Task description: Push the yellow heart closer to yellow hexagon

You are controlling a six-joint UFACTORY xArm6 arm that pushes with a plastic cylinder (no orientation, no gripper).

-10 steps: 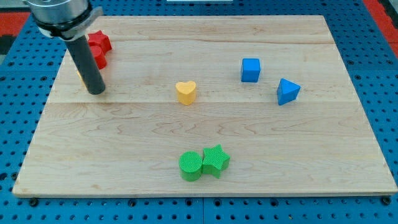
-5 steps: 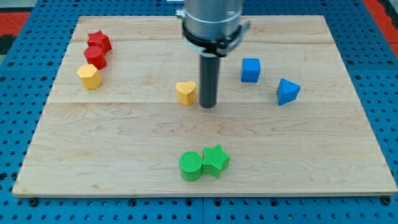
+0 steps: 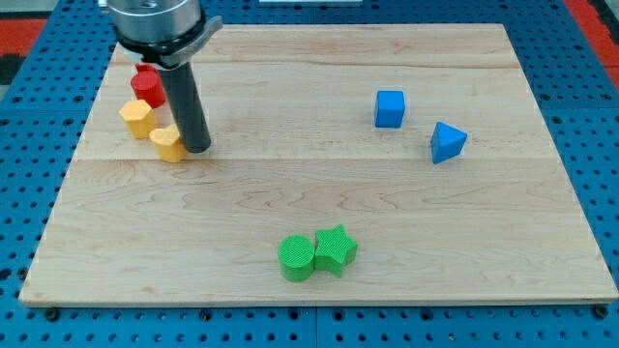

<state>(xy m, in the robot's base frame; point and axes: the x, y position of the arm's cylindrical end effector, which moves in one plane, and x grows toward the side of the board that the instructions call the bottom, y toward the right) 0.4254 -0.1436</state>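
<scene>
The yellow heart (image 3: 167, 143) lies at the view's left of the wooden board, just below and right of the yellow hexagon (image 3: 137, 118); the two nearly touch. My tip (image 3: 196, 148) stands on the board against the heart's right side. The rod rises up to the arm's head at the view's top left and hides part of the red blocks.
A red cylinder (image 3: 147, 87) sits just above the yellow hexagon, with a red star mostly hidden behind the arm. A blue cube (image 3: 389, 108) and a blue triangle (image 3: 447, 142) lie at the right. A green cylinder (image 3: 297, 257) and a green star (image 3: 335, 248) touch near the bottom.
My tip swept from the right of the heart at the board's middle to the left, pushing the yellow heart along until it lies beside the yellow hexagon.
</scene>
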